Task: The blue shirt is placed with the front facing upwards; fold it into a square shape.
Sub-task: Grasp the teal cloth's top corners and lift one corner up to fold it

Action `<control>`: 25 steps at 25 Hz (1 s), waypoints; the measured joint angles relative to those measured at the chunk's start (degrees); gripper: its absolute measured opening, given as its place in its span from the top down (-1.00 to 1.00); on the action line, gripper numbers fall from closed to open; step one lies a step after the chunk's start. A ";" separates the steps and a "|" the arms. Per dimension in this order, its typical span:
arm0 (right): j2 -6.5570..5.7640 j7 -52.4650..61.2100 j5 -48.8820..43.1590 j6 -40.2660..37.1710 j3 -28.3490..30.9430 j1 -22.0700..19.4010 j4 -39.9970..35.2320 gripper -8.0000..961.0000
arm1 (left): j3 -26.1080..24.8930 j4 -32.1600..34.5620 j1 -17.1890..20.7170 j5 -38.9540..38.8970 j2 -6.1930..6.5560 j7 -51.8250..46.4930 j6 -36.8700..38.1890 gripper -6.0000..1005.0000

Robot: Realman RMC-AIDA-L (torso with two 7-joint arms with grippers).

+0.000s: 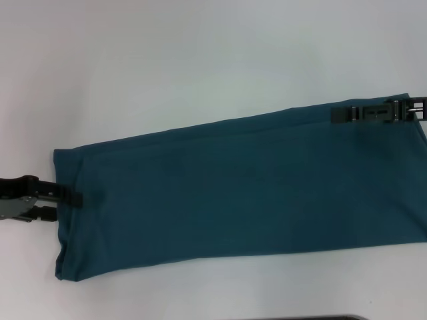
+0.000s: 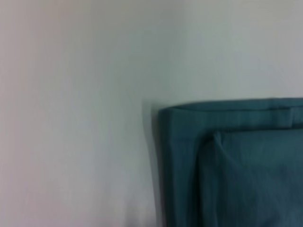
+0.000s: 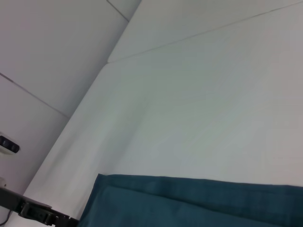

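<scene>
The blue shirt (image 1: 240,193) lies flat on the white table (image 1: 200,60), folded into a long band that runs from the near left to the far right. No letters or neck tag show. My left gripper (image 1: 70,199) is at the band's left end, reaching just over its edge. My right gripper (image 1: 337,114) is at the far edge of the band's right end. The left wrist view shows a layered corner of the shirt (image 2: 246,165). The right wrist view shows the shirt's far edge (image 3: 199,198), with the left gripper (image 3: 42,215) farther off.
A dark edge (image 1: 300,318) shows at the bottom of the head view. The shirt's right end runs out of that view. The table's far edge (image 3: 156,45) meets grey wall panels, and a small device (image 3: 7,144) sits on the wall.
</scene>
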 joint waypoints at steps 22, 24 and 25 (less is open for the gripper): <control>-0.19 0.04 0.00 -0.25 0.43 -0.68 0.01 -0.39 | -0.03 -0.03 0.19 -0.48 -1.05 -1.75 -0.57 -0.52; -0.22 0.04 0.00 -0.30 0.45 -0.73 0.01 -0.39 | 0.00 -0.02 0.02 -0.63 -1.45 -1.48 -0.49 -0.52; -0.23 0.04 0.00 -0.30 0.45 -0.73 0.01 -0.39 | 0.03 0.00 -0.11 -0.65 -1.72 -1.39 -0.47 -0.53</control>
